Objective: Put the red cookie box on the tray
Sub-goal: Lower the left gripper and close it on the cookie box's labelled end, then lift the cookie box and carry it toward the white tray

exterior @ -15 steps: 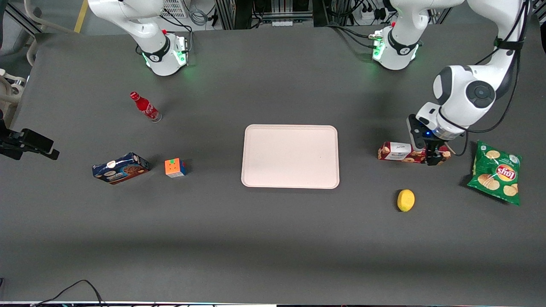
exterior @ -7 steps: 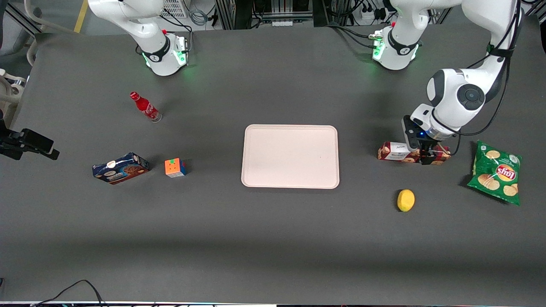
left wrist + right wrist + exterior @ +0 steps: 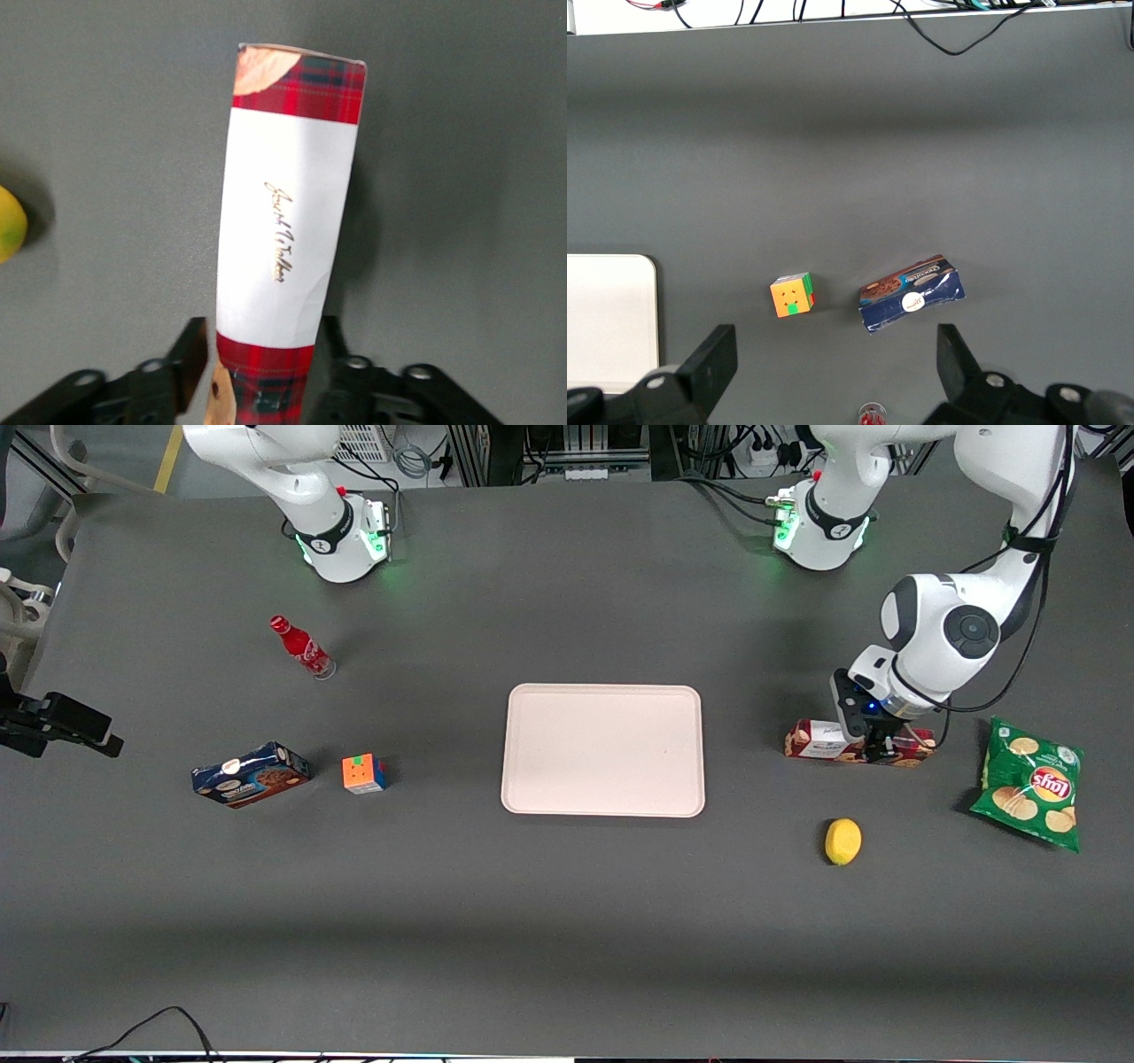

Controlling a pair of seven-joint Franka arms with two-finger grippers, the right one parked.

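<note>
The red cookie box [image 3: 288,221] is being straddled by the gripper [image 3: 264,372], fingers [image 3: 190,361] spread, flanking its sides, lying on the table [image 3: 567,921] well apart from the tray [image 3: 602,749].

The right wrist view looks down on a dark grey tabletop [image 3: 921,159]. A corner of the pale tray [image 3: 607,310] shows at the frame's edge, with rounded corner and low rim. A puzzle cube [image 3: 792,296] with an orange top face sits apart from the tray, and a blue cookie box [image 3: 911,293] lies just beside the cube, slightly skewed. The clear base of a bottle [image 3: 871,413] peeks in at the frame's edge. Black cables [image 3: 957,35] trail along the tabletop's edge.
</note>
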